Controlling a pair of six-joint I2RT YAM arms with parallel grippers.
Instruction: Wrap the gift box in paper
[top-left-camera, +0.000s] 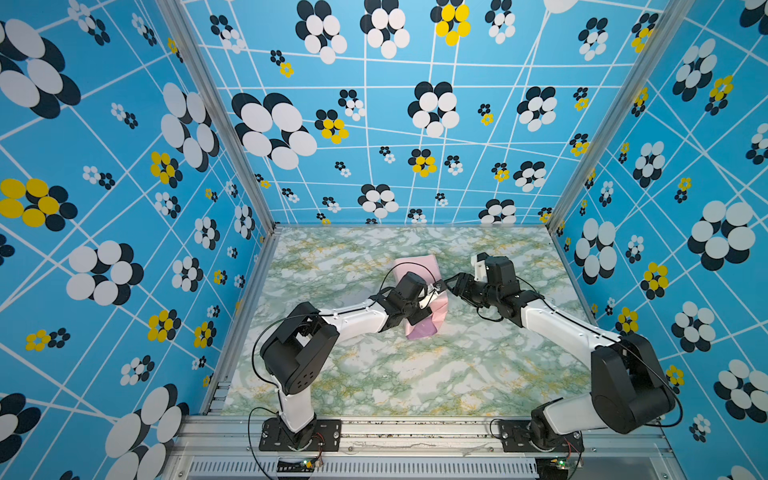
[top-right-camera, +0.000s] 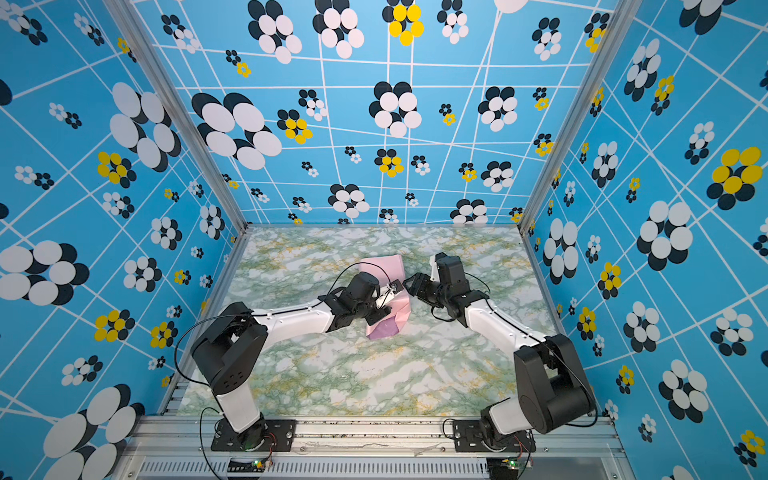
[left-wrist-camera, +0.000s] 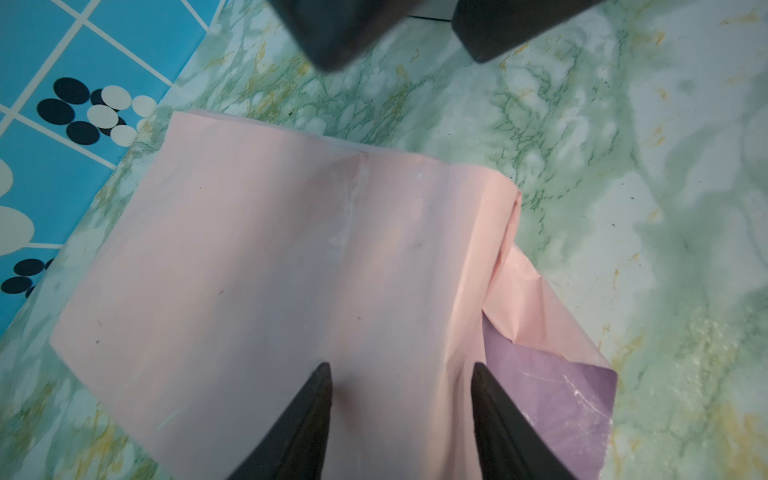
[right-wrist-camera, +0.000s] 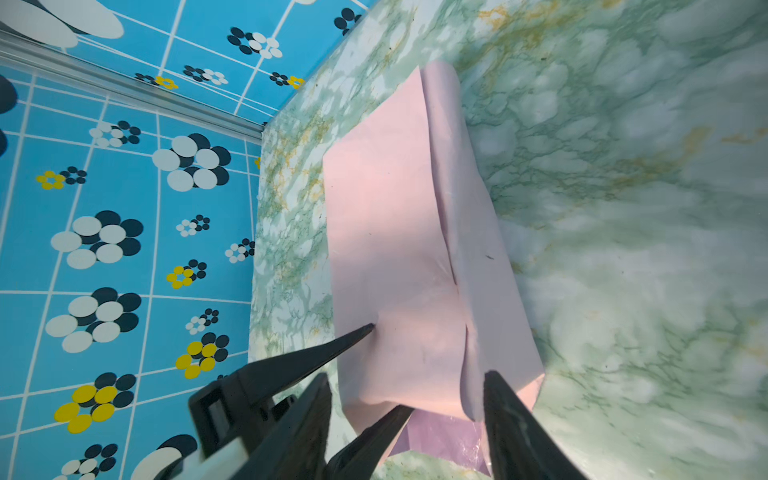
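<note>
- Pink thin wrapping paper (top-left-camera: 415, 266) lies folded into a boxy bundle at the middle of the green-marbled tabletop (top-left-camera: 415, 374). A lengthwise seam (right-wrist-camera: 446, 232) runs along its top.
- No gift box shows anywhere. From the bundle's shape, I judge it sits inside the paper.
- At the bundle's near end a loose lilac flap (left-wrist-camera: 561, 395) hangs open, showing the sheet's other face, so that end is not closed.
- Over the near part of the bundle is the left gripper (left-wrist-camera: 402, 365). Its black fingers are about half spread, with the tips on the pink top and nothing pinched between them.
- Just right of the bundle, the right gripper (right-wrist-camera: 406, 374) points at it with its jaws well apart and empty. Whether it touches the paper I cannot tell.
- Step in hand, as I judge it: the body wrap is done, the left gripper pins the overlap, and the ends wait.
- The next move likely calls for the right gripper to catch the lilac flap and fold it against the near end. The left gripper would need to keep pressing so the seam does not spring open.
</note>
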